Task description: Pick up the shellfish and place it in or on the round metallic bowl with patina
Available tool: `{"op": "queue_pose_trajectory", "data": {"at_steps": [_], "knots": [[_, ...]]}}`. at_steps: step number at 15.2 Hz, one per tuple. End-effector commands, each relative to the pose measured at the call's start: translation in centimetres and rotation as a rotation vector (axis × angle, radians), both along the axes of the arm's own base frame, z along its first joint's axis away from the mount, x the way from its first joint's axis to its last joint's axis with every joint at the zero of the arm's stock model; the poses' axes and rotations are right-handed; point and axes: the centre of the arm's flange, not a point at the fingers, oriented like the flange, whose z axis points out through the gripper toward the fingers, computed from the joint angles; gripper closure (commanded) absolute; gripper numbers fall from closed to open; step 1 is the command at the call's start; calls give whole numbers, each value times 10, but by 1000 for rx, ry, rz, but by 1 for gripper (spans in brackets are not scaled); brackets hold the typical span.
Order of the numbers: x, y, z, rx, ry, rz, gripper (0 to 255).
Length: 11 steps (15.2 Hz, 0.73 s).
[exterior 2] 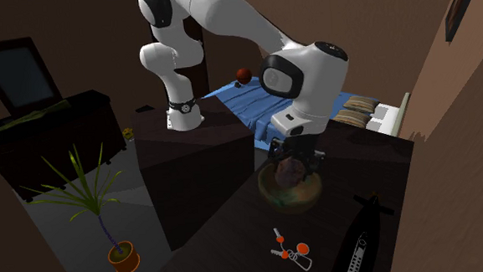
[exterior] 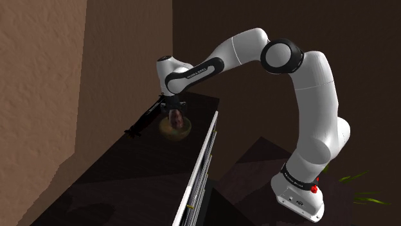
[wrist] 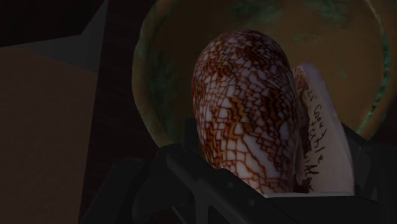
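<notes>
Closest to the wrist camera, the gripper (exterior 2: 293,156) has its jaws clamped on the sides of the shellfish (wrist: 248,121), a brown-netted cone shell. Just beyond lies the round green-stained bowl (wrist: 145,76), with the shell over its hollow; whether they touch I cannot tell. I would lower gently, then open slowly, so the shell settles rather than rolling over the rim.
</notes>
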Motion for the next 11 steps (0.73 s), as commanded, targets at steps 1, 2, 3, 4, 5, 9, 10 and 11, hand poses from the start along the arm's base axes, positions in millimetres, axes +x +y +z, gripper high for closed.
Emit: {"op": "queue_pose_trajectory", "data": {"at_steps": [1, 2, 3, 4, 5, 9, 10, 11], "knots": [[0, 0, 0, 0, -1, 0, 0], [0, 0, 0, 0, -1, 0, 0], [0, 0, 0, 0, -1, 0, 0], [0, 0, 0, 0, -1, 0, 0], [0, 0, 0, 0, -1, 0, 0], [4, 5, 39, 0, -1, 0, 0], [5, 6, 50, 0, -1, 0, 0], [5, 6, 50, 0, -1, 0, 0]]}}
